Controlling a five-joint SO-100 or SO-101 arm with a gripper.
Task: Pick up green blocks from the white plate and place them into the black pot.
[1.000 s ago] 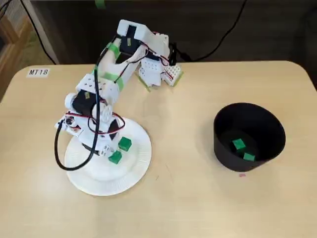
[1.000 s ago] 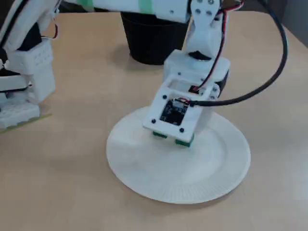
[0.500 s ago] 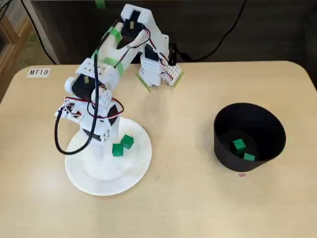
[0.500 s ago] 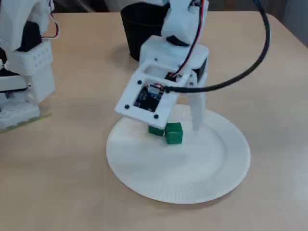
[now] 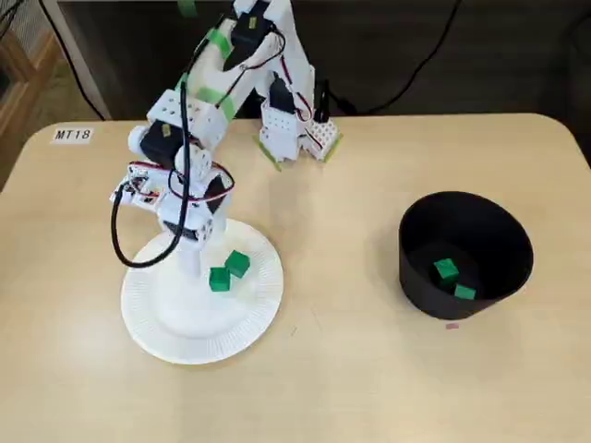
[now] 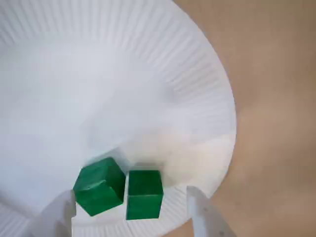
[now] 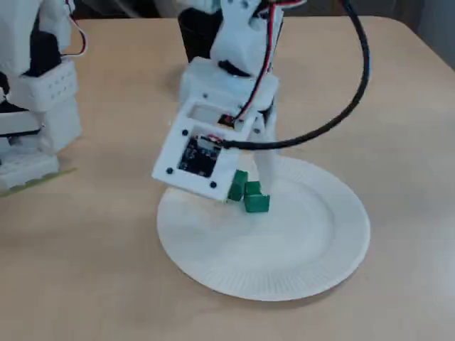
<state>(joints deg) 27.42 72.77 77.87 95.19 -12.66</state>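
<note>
Two green blocks [image 5: 219, 279] [image 5: 237, 264] lie side by side on the white plate [image 5: 166, 323]. In the wrist view the blocks [image 6: 98, 186] [image 6: 143, 193] sit low in the picture, near the plate's rim [image 6: 217, 113]. My gripper [image 6: 129, 193] hangs open above them, one pale finger [image 6: 54, 217] at the left and one at the right [image 6: 205, 215], holding nothing. In a fixed view the gripper [image 7: 249, 174] hovers over the blocks [image 7: 256, 201]. The black pot [image 5: 416, 268] at the right holds two green blocks [image 5: 446, 269] [image 5: 464, 292].
The arm's white base [image 5: 295, 134] stands at the table's back edge, and also shows at the left of a fixed view [image 7: 35, 106]. A black cable [image 5: 120, 249] loops beside the gripper. A label [image 5: 72, 135] is stuck at the table's back left.
The gripper has risen off the plate and drawn back toward the arm's base, with nothing in it. Both blocks stay on the plate, now nudged closer together.
</note>
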